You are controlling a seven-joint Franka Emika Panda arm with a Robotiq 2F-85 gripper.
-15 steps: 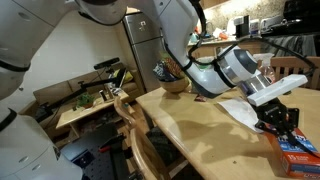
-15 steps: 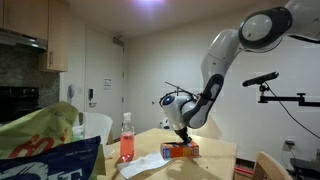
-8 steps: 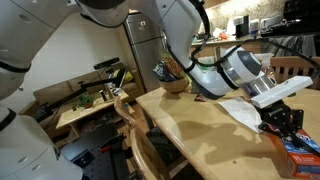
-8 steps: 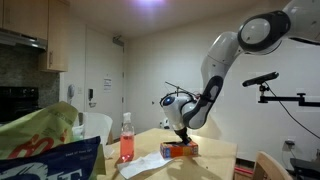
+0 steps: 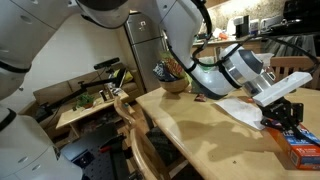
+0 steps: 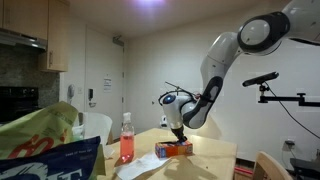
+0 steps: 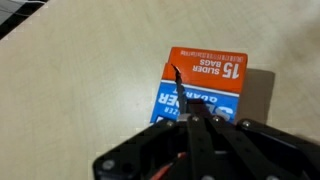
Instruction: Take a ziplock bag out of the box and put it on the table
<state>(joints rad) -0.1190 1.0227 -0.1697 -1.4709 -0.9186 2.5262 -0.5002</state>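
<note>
The box (image 7: 205, 84), orange-red with a blue panel and white "15 slider bags" lettering, lies flat on the table (image 7: 70, 80); it also shows in both exterior views (image 5: 302, 148) (image 6: 175, 148). My gripper (image 7: 196, 128) hangs just above the box's near end with its fingers pressed together; I see nothing between them. It shows in both exterior views (image 5: 283, 113) (image 6: 178, 131). A whitish flat sheet that looks like a ziplock bag (image 5: 236, 108) lies on the table beside the box, also seen in an exterior view (image 6: 140, 166).
A pink spray bottle (image 6: 126, 140) stands on the table near the flat sheet. A wooden chair (image 5: 135, 128) stands at the table's edge, and a bowl with snack bags (image 5: 172, 80) sits at its far end. A cluttered low bench (image 5: 85, 102) stands behind.
My gripper has moved slightly sideways, still low over the box. The box and the flat sheet have shifted slightly across the table.
</note>
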